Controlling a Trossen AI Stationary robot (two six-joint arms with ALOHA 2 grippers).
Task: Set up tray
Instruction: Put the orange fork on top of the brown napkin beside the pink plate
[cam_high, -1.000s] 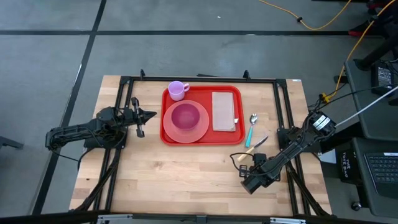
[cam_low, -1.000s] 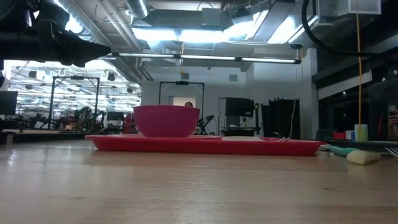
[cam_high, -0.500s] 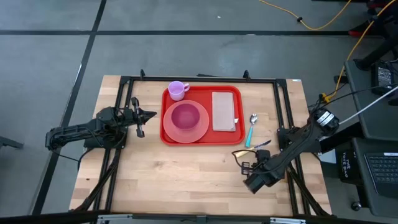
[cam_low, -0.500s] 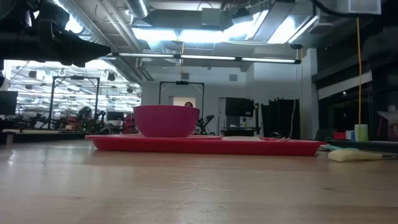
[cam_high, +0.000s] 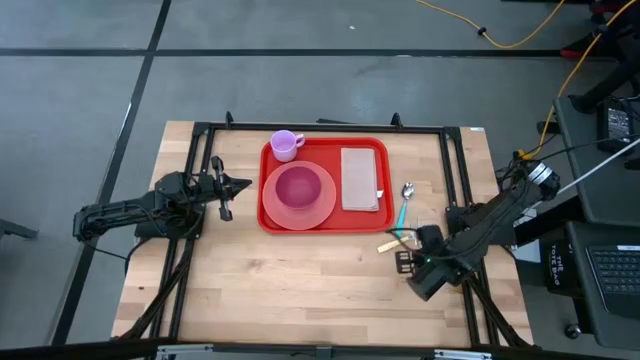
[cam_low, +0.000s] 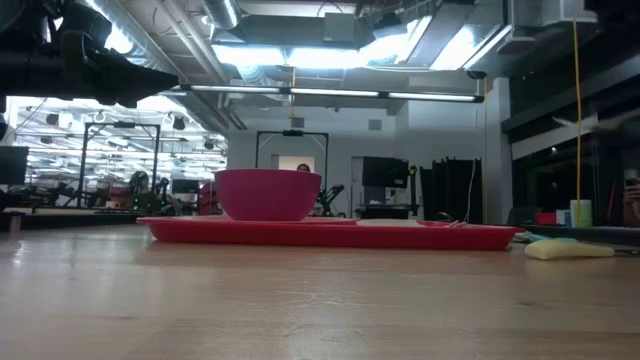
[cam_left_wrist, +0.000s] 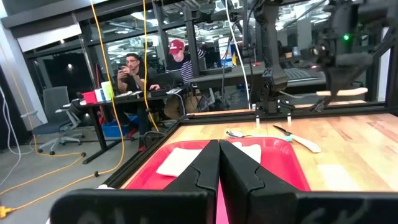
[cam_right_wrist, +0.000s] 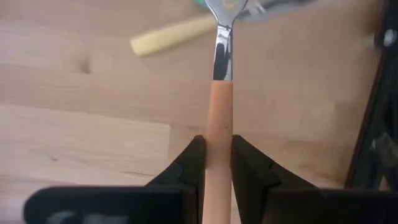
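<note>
Wooden table (cam_high: 280, 270) carries the tray (cam_high: 372, 228) at its far middle, already loaded with a plate and bowl (cam_high: 298, 188), a cup (cam_high: 286, 145) and a napkin (cam_high: 360, 179). To its right lie a teal spoon (cam_high: 404, 205) and a yellow-handled utensil (cam_high: 389, 245). The right gripper (cam_high: 406, 262), near right, is clamped on an orange-handled utensil (cam_right_wrist: 219, 118), probably to bring it onto the tray. The left gripper (cam_high: 235, 185) waits left of the tray, fingers (cam_left_wrist: 239, 168) together.

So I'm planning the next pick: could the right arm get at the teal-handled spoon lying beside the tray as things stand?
Probably not yet. The spoon lies in the open close to the right gripper, but that gripper is shut on an orange-handled utensil, which it would need to set down first.
</note>
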